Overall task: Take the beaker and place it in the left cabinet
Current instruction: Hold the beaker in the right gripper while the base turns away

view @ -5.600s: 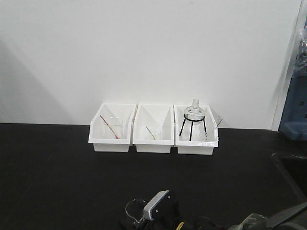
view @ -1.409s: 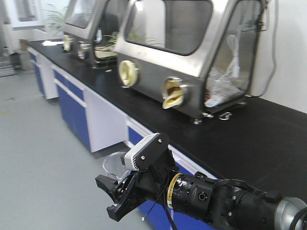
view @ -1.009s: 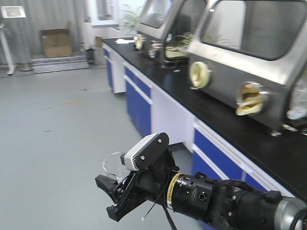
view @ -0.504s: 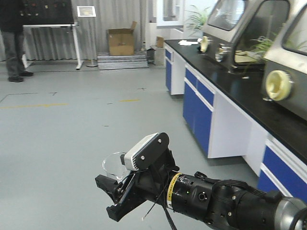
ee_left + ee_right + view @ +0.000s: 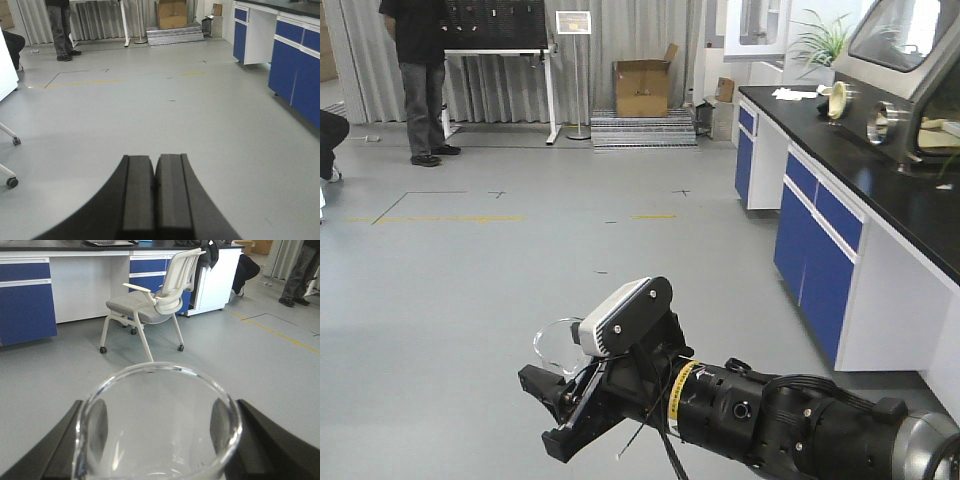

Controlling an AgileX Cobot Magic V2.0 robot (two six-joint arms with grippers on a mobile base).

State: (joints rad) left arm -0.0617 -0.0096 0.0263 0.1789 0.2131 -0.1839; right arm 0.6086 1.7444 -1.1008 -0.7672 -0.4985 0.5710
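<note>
High over the grey floor [image 5: 460, 300], front view: the right gripper [image 5: 555, 410] reaches out ahead of the base, its black arm entering from the lower right. A white-grey wrist camera housing [image 5: 625, 315] sits on top of it.

The beaker [image 5: 556, 345] is between the gripper's fingers, upright, rim up, clear glass. It is held in the air above the floor, well apart from the bench.

Right wrist view: the round rim fills the lower frame, with one black finger [image 5: 55, 450] against each side of the glass wall. Jaws clamped on the beaker. I see nothing inside the glass.

Left wrist view: the left gripper [image 5: 155, 195] has both black pads pressed flat together, with nothing between them. It points across the floor.

Surroundings:
- A blue-fronted bench with a black top [image 5: 820, 210] runs along the right.
- A cardboard box [image 5: 642, 85] stands near the far curtain.
- A person in a dark top [image 5: 420, 80] stands far left.
- A yellow tape line [image 5: 445, 218] is on the floor.
- A white castor chair [image 5: 155, 305] stands beyond the beaker in the right wrist view, just beside blue-and-white cabinets.
</note>
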